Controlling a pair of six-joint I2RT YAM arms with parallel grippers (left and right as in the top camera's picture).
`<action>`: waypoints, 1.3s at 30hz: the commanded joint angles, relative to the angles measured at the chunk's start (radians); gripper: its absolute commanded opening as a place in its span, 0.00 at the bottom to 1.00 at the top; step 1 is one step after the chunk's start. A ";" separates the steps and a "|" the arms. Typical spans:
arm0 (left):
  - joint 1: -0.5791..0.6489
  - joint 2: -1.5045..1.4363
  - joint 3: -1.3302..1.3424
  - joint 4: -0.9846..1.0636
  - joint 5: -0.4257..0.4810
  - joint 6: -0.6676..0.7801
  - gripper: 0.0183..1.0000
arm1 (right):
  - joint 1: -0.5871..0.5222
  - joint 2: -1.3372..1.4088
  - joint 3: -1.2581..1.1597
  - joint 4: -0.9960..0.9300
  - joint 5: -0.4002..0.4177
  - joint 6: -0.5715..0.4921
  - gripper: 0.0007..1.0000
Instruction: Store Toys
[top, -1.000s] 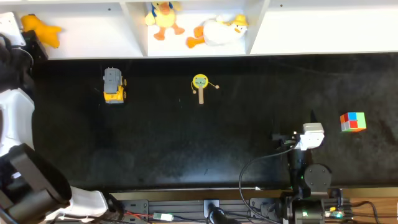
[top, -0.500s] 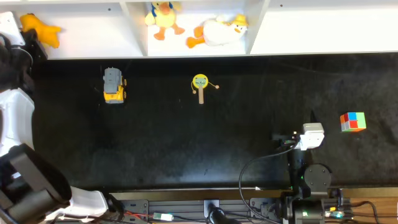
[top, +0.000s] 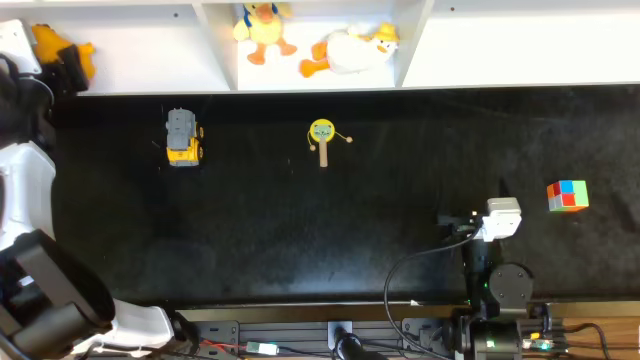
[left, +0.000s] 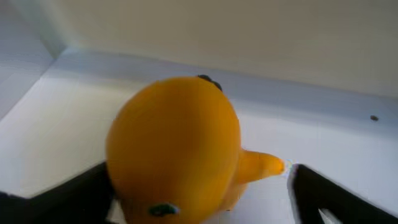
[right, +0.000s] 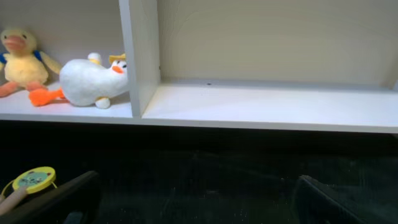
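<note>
An orange duck toy (left: 177, 149) lies on the floor of the left shelf compartment (top: 140, 55), also seen as the orange duck (top: 45, 40) at the far left. My left gripper (left: 199, 193) is open inside that compartment with its fingers either side of the duck; a gap shows at one finger (left: 329, 193). From above, the left gripper (top: 72, 62) overlaps the duck's near side. My right gripper (right: 193, 208) stands open and empty well above the black table, facing the shelf.
On the black table (top: 330, 230) are a yellow truck (top: 183, 137), a round rattle (top: 323, 135) and a coloured cube (top: 567, 196). A yellow plush duck (top: 263, 25) and a white plush duck (top: 350, 48) lie in the middle compartment. The right compartment (right: 267, 102) holds nothing.
My left gripper has opened and now covers part of the orange duck. The right arm has not moved.
</note>
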 joint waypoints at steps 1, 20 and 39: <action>-0.009 0.023 0.013 -0.010 -0.002 -0.007 1.00 | -0.005 -0.009 -0.013 0.005 0.008 0.011 0.99; -0.009 -0.026 -0.002 -0.118 -0.006 -0.002 1.00 | -0.005 -0.009 -0.013 0.005 0.009 0.011 0.99; -0.009 -0.291 -0.248 -0.153 -0.031 0.023 1.00 | -0.005 -0.009 -0.013 0.005 0.008 0.011 1.00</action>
